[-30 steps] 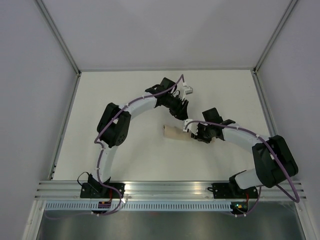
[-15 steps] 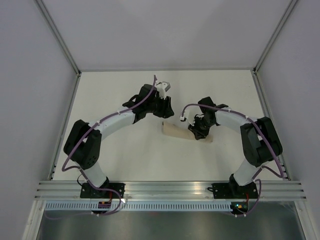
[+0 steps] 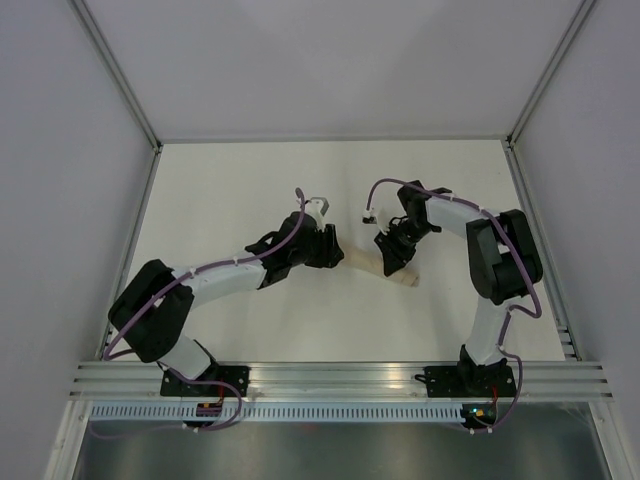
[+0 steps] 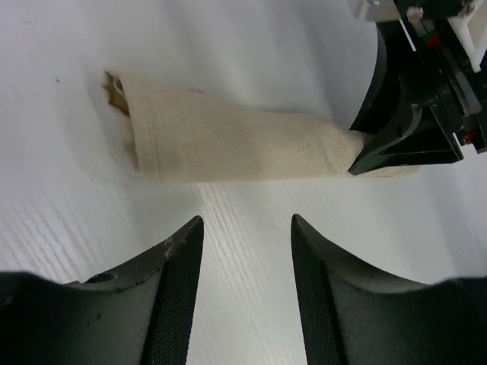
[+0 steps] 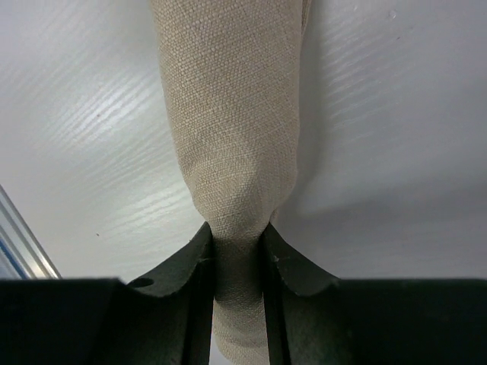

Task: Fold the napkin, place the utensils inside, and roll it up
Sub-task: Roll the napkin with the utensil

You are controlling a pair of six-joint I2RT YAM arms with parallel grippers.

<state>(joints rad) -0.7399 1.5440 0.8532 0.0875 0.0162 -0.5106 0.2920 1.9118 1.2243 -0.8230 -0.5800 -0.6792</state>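
The napkin point(image 3: 368, 264) is rolled into a beige tube lying on the white table, left end open. In the left wrist view the napkin roll point(image 4: 228, 137) lies crosswise just beyond my left gripper point(image 4: 247, 224), which is open and empty, close to the roll's left part point(image 3: 335, 252). My right gripper point(image 3: 392, 262) is shut on the roll near its right end. In the right wrist view the napkin cloth point(image 5: 228, 114) is pinched between the jaws of the right gripper point(image 5: 237, 243). The right gripper also shows in the left wrist view point(image 4: 411, 114). The fork is out of view.
The white table point(image 3: 230, 190) is walled by grey panels on three sides. An aluminium rail point(image 3: 330, 375) runs along the near edge by the arm bases.
My left arm has swung a short way near the roll's left end. My right gripper has turned on the roll, whose right end has shifted slightly.
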